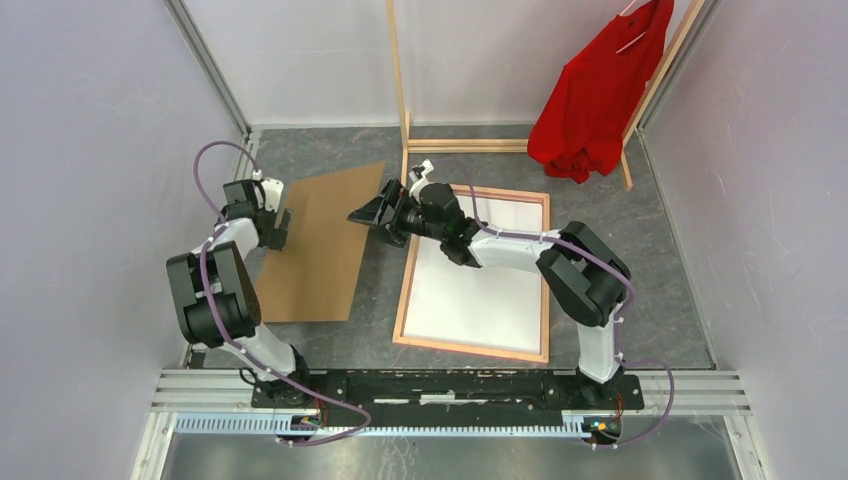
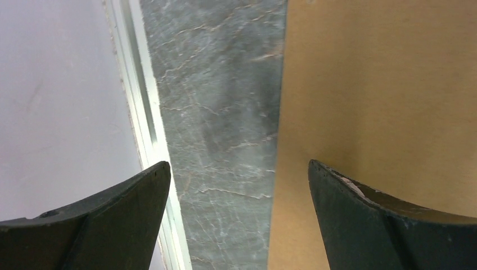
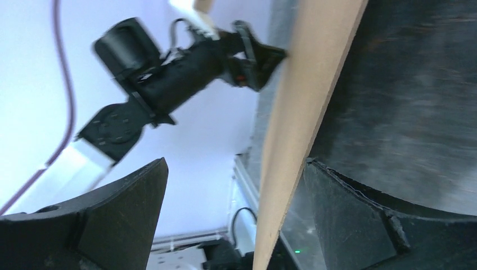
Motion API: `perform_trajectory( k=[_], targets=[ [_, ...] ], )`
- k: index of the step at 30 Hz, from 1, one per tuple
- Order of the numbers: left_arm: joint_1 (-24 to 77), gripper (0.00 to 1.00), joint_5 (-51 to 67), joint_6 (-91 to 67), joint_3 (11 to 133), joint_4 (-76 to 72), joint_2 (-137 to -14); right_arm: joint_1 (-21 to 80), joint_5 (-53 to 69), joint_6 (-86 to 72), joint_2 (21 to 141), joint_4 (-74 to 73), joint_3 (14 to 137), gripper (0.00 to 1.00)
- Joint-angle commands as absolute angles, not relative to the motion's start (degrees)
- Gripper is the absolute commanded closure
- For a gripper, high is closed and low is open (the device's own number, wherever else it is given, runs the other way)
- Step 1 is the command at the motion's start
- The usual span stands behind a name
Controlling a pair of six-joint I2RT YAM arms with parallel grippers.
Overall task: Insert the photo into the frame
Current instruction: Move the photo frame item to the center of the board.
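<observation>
The frame (image 1: pixel 546 270), with light wood edges, lies flat at centre right, back side up. A plain white sheet (image 1: pixel 485 290) fills its inside; the photo's printed side is out of view. The brown backing board (image 1: pixel 320 250) lies left of the frame. My left gripper (image 1: pixel 280 228) is open at the board's left edge, one finger over the board (image 2: pixel 382 112), the other over the wall rail. My right gripper (image 1: pixel 368 215) is open and turned on its side at the board's right edge. That tan edge (image 3: pixel 292 112) runs between its jaws (image 3: pixel 236 161), close to the right finger.
A tall bare-wood clothes rack (image 1: pixel 400 80) stands at the back with a red garment (image 1: pixel 595 90) hanging from it. White walls close in on the left, back and right. A metal rail (image 1: pixel 450 385) carrying the arm bases runs along the near edge.
</observation>
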State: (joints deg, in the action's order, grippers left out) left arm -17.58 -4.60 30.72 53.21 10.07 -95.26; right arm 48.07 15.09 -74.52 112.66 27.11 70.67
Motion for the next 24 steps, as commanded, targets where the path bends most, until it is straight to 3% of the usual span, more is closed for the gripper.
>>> perform_trajectory(
  k=[1, 24],
  targets=[
    [-12.88, 0.00, 7.52, 29.51, 48.14, 22.90, -93.61, 51.08, 18.98, -78.13, 107.89, 41.53, 68.20, 0.03],
    [3.70, 0.01, 9.92, 25.76, 47.81, 27.87, -92.84, 47.93, 13.94, -79.25, 97.46, 44.89, 50.43, 0.08]
  ],
)
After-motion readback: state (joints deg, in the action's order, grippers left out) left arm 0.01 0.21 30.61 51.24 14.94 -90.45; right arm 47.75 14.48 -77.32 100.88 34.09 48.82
